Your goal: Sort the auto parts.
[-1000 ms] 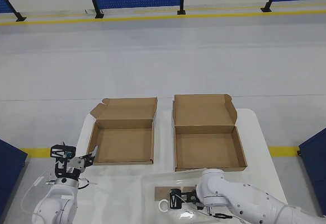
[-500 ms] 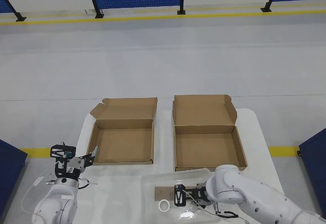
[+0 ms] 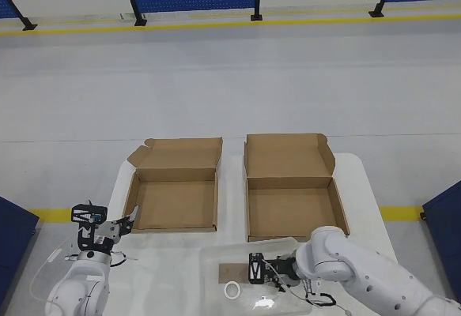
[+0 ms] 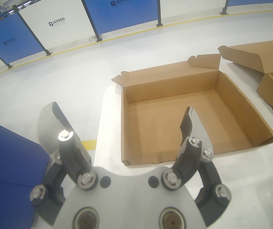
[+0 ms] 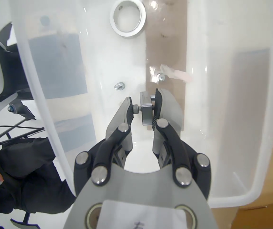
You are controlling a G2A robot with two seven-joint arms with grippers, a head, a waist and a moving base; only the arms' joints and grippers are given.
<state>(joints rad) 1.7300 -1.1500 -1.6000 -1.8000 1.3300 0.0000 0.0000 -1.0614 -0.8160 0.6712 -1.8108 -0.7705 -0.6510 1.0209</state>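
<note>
1. A small metal block (image 5: pixel 146 114) with a short bolt through it sits between the fingers of the right gripper (image 5: pixel 143 107), inside a clear plastic bin (image 5: pixel 258 96). Whether the block touches the bin floor cannot be told.
2. The right gripper is clamped on the block. One finger presses the bolt end and the other presses the opposite face, so the jaws stand only as far apart as the part is wide.
3. Two loose studs (image 5: pixel 119 86) (image 5: pixel 160 76) lie just beyond the fingertips. A metal ring (image 5: pixel 127 17) lies flat farther along the bin floor, well apart from the gripper.
4. A brown strip (image 5: pixel 166 36) shows through the bin floor, beneath the block and one stud.
5. The bin wall rises close on both sides of the gripper.
6. On the table (image 3: pixel 167 261) beyond the bin stand two open cardboard boxes, the left box (image 3: pixel 175 204) and the right box (image 3: pixel 293 212), side by side with lids folded back.
7. The left gripper (image 4: pixel 121 109) hangs near the left box's near corner, jaws spread wide and holding nothing.
</note>
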